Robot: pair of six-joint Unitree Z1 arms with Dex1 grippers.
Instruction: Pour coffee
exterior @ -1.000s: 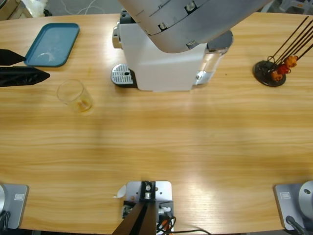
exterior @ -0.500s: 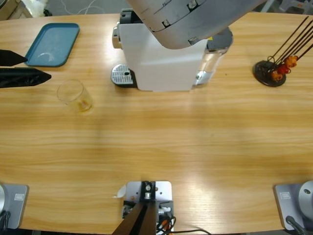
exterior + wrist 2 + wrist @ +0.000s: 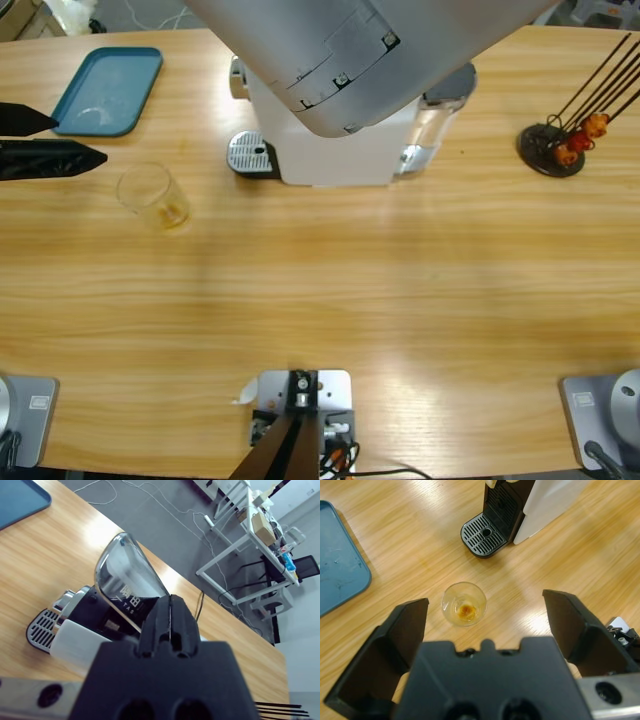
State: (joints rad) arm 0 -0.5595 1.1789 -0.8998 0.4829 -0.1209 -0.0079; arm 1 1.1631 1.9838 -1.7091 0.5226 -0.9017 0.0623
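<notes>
A small clear glass tumbler [image 3: 152, 197] stands on the table left of the coffee machine [image 3: 335, 150], with a shallow pool of amber coffee [image 3: 172, 212] in its bottom. My left gripper [image 3: 78, 138] comes in from the left edge, open and empty, a short way from the glass. In the left wrist view the tumbler [image 3: 464, 603] and its coffee [image 3: 465, 610] lie ahead between the spread jaws of my left gripper [image 3: 485, 601]. My right gripper [image 3: 170, 600] is shut and empty above the machine's raised chrome lever [image 3: 127, 575]. The right arm's silver elbow [image 3: 370, 40] hides that gripper from above.
A teal tray [image 3: 108, 90] lies at the back left. The machine's perforated drip tray [image 3: 250, 153] faces the glass. A black stand with orange and red capsules [image 3: 560, 140] sits at the far right. Bare wood [image 3: 330, 300] stretches across the front.
The big silver arm has swung left and now covers more of the coffee machine's top. The left gripper and the glass have stayed put.
</notes>
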